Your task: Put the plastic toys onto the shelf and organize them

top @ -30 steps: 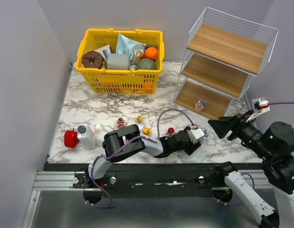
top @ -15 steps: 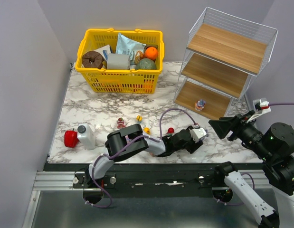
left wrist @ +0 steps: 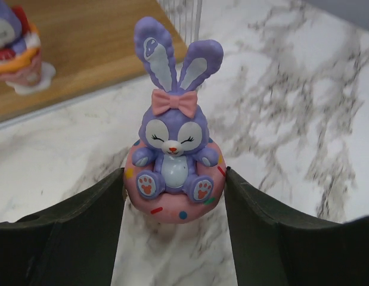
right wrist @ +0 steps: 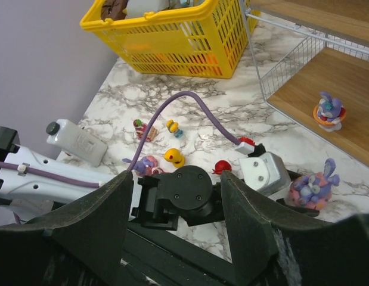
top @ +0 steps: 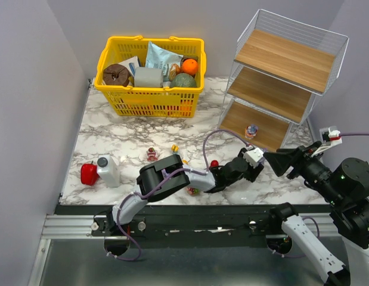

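My left gripper [left wrist: 175, 179] is shut on a purple bunny toy sitting in a pink donut [left wrist: 174, 161], with a finger against each side. In the top view this gripper [top: 259, 157] is just in front of the shelf [top: 279, 77], near its bottom board [left wrist: 83, 65]. The bunny also shows in the right wrist view [right wrist: 315, 186]. One toy [top: 251, 130] stands on the bottom board. Other toys lie on the marble: a red-green one [right wrist: 139, 125], a small duck [right wrist: 174, 127], a yellow duck [right wrist: 174, 157], a red one [right wrist: 223, 167] and a pink-purple one [right wrist: 145, 165]. My right gripper [top: 278, 159] is open and empty above the table.
A yellow basket [top: 149, 102] full of groceries stands at the back left. A red pepper-like object [top: 89, 173] and a white bottle [top: 108, 171] stand at the front left. The left arm's purple cable [right wrist: 196, 104] arches over the toys. Walls close in on both sides.
My left gripper has moved right and away from me toward the shelf's bottom board, carrying the bunny toy. The right arm has barely moved.
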Controlling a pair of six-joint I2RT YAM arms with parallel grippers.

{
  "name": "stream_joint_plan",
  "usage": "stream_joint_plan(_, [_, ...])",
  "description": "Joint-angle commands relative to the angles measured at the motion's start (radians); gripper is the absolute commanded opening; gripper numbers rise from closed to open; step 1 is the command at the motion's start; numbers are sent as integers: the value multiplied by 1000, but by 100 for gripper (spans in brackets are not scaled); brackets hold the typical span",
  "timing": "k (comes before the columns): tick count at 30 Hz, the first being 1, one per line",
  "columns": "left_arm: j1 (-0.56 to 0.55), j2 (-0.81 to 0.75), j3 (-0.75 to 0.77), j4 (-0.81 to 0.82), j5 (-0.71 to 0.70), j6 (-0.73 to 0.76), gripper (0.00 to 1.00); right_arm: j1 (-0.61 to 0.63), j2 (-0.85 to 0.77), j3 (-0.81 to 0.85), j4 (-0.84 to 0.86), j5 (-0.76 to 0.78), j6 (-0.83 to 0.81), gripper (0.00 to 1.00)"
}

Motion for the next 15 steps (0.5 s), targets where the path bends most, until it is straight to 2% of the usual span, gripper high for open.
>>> stream_joint_plan(1, [1,66,157,55,-85,-31,40,1,-23,-3,-30,29,9,68])
stream_joint_plan(11, [1,226,389,9,-123,-17,40,1,-56,42,-87,41,15,68])
stream_joint_plan(15, [4,273,490,-42,-126,-17,45,1,-59,77,-115,47,17,68])
